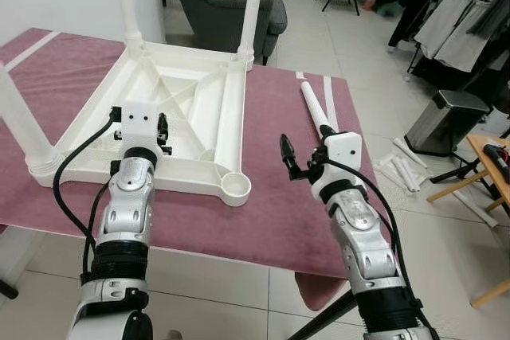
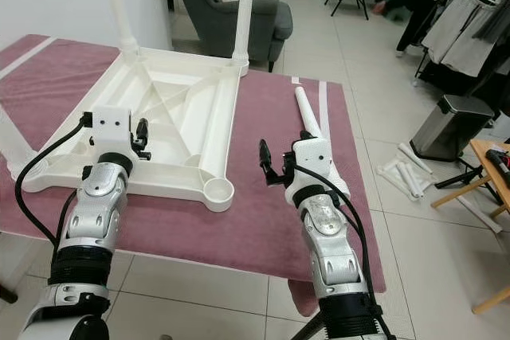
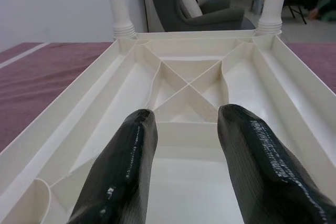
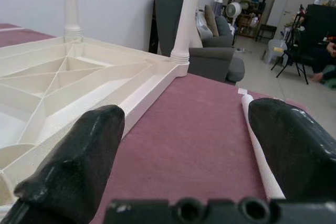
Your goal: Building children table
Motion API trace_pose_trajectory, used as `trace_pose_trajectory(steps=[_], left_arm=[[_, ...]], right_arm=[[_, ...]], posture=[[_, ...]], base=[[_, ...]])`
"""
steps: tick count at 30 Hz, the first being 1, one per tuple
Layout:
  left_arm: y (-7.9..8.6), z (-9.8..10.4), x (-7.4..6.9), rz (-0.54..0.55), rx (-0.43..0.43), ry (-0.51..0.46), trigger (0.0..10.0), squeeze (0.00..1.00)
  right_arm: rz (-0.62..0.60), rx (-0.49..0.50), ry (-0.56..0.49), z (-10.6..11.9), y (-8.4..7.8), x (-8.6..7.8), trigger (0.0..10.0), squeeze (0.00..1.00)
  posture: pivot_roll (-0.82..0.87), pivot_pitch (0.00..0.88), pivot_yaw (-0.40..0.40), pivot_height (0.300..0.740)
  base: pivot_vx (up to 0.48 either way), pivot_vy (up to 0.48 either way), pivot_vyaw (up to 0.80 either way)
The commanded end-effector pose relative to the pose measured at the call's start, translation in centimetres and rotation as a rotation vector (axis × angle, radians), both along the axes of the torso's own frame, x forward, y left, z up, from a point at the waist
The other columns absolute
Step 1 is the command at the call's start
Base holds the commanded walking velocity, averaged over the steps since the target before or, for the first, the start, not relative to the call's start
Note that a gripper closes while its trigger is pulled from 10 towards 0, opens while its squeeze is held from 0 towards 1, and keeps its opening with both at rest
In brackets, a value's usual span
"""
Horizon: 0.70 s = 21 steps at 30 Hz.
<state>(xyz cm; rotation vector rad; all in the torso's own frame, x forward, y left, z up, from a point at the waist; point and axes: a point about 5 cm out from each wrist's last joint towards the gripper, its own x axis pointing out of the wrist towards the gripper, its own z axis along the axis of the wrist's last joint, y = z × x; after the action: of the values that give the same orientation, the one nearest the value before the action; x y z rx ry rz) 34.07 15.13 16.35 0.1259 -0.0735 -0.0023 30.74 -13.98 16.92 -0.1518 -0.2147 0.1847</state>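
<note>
Hovering over upturned table, left gripper fingers slightly parted, empty; right gripper wide open beside loose leg.

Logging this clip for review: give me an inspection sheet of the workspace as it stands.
Surface: maroon mat on the work table.
Job's things: upturned white table top, three legs fitted; near-right socket empty; loose leg lies on the mat.
Clutter: spare white legs on the floor.
Hands: left hand open over the table top; right hand open beside the loose leg.
Cables: black cable along the left arm.
Surroundings: grey armchair, bin, clothes rack.
</note>
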Motion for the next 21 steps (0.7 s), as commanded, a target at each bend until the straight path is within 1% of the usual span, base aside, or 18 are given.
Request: trace_pose_trajectory(steps=[1,2,5,6,7,8,9,10,11,12,13,14,15,17,19,20,21], left_arm=[[-1.1,0.1,-0.2,-0.055,0.021,-0.013,10.0,0.00],[-1.3,0.1,-0.3,-0.062,0.024,-0.018,10.0,0.00],[-1.4,0.1,-0.4,-0.067,0.025,-0.020,10.0,0.00],[-1.6,0.2,-0.5,-0.075,0.032,-0.023,10.0,0.00],[-1.6,0.2,-0.5,-0.075,0.032,-0.023,10.0,0.00],[-1.8,0.2,-0.6,-0.094,0.041,-0.024,10.0,0.00],[-1.8,0.2,-0.6,-0.094,0.041,-0.024,10.0,0.00],[-2.1,0.3,-0.8,-0.119,0.053,-0.026,10.0,0.00],[-2.6,0.4,-1.1,-0.170,0.070,-0.028,10.0,0.00],[-2.6,0.4,-1.1,-0.170,0.070,-0.028,10.0,0.00],[-3.3,0.6,-1.7,-0.271,0.091,-0.026,10.0,0.00],[-3.3,0.6,-1.7,-0.271,0.091,-0.026,10.0,0.00],[-4.1,1.0,-2.6,-0.395,0.124,-0.025,10.0,0.00],[-4.1,1.0,-2.6,-0.395,0.124,-0.025,10.0,0.00],[-5.3,1.9,-5.0,-0.654,0.203,-0.022,10.0,0.00],[-5.3,1.9,-5.0,-0.654,0.203,-0.022,10.0,0.00],[-5.5,2.7,-6.1,-0.760,0.233,-0.022,10.0,0.00]], right_arm=[[-0.042,-0.033,0.024,0.0,-1.0,0.6,10.0,0.00],[-0.051,-0.058,0.038,0.0,-1.1,1.0,10.0,0.00],[-0.056,-0.073,0.045,0.1,-1.2,1.4,10.0,0.00],[-0.078,-0.099,0.071,0.3,-1.5,2.3,10.0,0.00],[-0.078,-0.099,0.071,0.3,-1.5,2.3,10.0,0.00],[-0.088,-0.125,0.111,0.7,-1.9,3.5,10.0,0.00],[-0.088,-0.125,0.111,0.7,-1.9,3.5,10.0,0.00],[-0.101,-0.148,0.140,1.2,-2.3,4.6,10.0,0.00],[-0.098,-0.126,0.176,1.9,-2.6,5.8,10.0,0.00],[-0.098,-0.126,0.176,1.9,-2.6,5.8,10.0,0.00],[-0.096,-0.103,0.227,2.6,-3.0,6.9,10.0,0.00],[-0.096,-0.103,0.227,2.6,-3.0,6.9,10.0,0.00],[-0.091,-0.079,0.275,3.0,-3.3,7.9,10.0,0.00],[-0.091,-0.079,0.275,3.0,-3.3,7.9,10.0,0.00],[-0.105,-0.057,0.393,3.1,-4.0,9.2,10.0,0.00],[-0.105,-0.057,0.393,3.1,-4.0,9.2,10.0,0.00],[-0.112,-0.030,0.456,2.9,-4.2,9.6,10.0,0.00]], posture=[[0.11,0.000,-0.039,0.740],[0.11,0.000,-0.039,0.740],[0.11,0.000,-0.039,0.740],[0.11,0.000,-0.038,0.740],[0.11,0.000,-0.038,0.740],[0.11,0.000,-0.035,0.740],[0.11,0.000,-0.035,0.740],[0.11,0.000,-0.035,0.740],[0.11,0.000,-0.036,0.740],[0.11,0.000,-0.036,0.740],[0.12,0.000,-0.036,0.740],[0.12,0.000,-0.036,0.740],[0.13,0.006,-0.040,0.740],[0.13,0.006,-0.040,0.740],[0.13,0.019,-0.043,0.740],[0.13,0.019,-0.043,0.740],[0.13,0.032,-0.046,0.740]], base=[[0.000,0.000,0.00],[0.000,0.000,0.00],[0.000,0.000,0.00],[0.000,0.000,0.00],[0.000,0.000,0.00],[0.000,0.000,0.00],[0.000,0.000,0.00],[0.000,0.000,0.00],[0.000,0.000,0.00],[0.000,0.000,0.00],[0.000,0.000,0.00],[0.000,0.000,0.00],[0.000,0.000,0.00],[0.000,0.000,0.00],[0.000,0.000,0.00],[0.000,0.000,0.00],[0.000,0.000,0.00]])
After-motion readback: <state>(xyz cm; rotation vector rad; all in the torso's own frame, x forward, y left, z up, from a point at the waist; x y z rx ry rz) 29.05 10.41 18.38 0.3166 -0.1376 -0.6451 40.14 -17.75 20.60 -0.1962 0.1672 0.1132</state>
